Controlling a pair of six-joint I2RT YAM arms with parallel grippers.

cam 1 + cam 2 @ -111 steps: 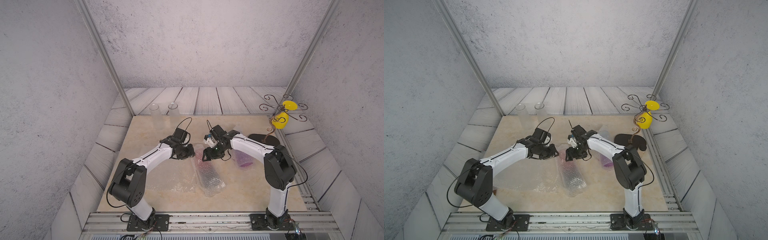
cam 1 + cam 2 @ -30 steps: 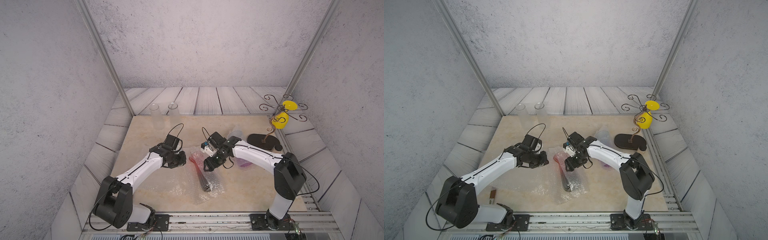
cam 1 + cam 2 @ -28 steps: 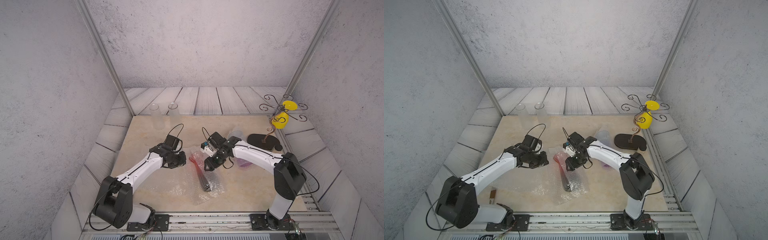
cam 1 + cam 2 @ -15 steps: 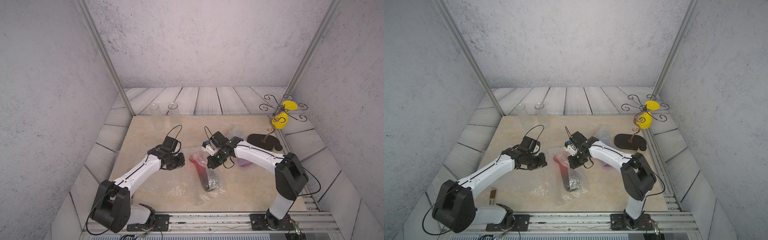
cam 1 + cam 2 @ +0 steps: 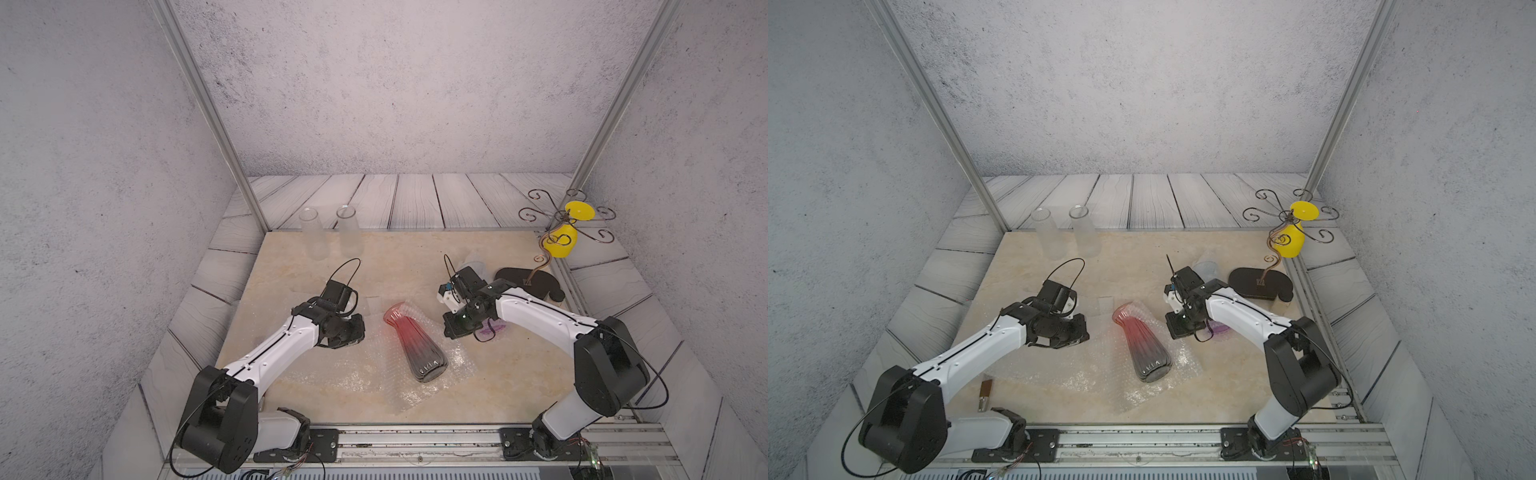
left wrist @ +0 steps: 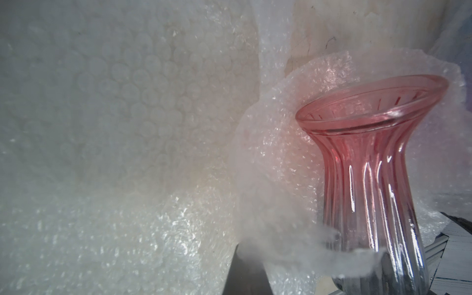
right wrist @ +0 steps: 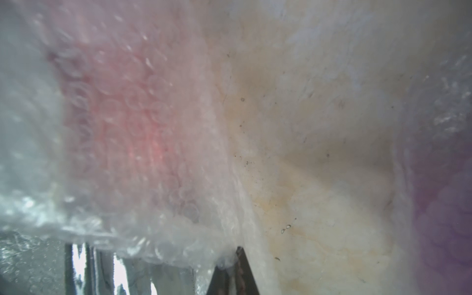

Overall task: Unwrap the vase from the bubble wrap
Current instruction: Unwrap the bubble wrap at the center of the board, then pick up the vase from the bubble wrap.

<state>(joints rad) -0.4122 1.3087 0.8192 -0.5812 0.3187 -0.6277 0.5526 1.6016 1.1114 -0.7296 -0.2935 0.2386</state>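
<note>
Left wrist view shows left jaws clamped on bubble wrap beside vase; right jaws too.

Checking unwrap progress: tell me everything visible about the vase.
The vase is ribbed glass, pink at its flared mouth fading to smoky grey at the base. It lies on its side, bare on top, on the opened bubble wrap, mouth towards the far wall, where wrap curls up beside the rim.
</note>
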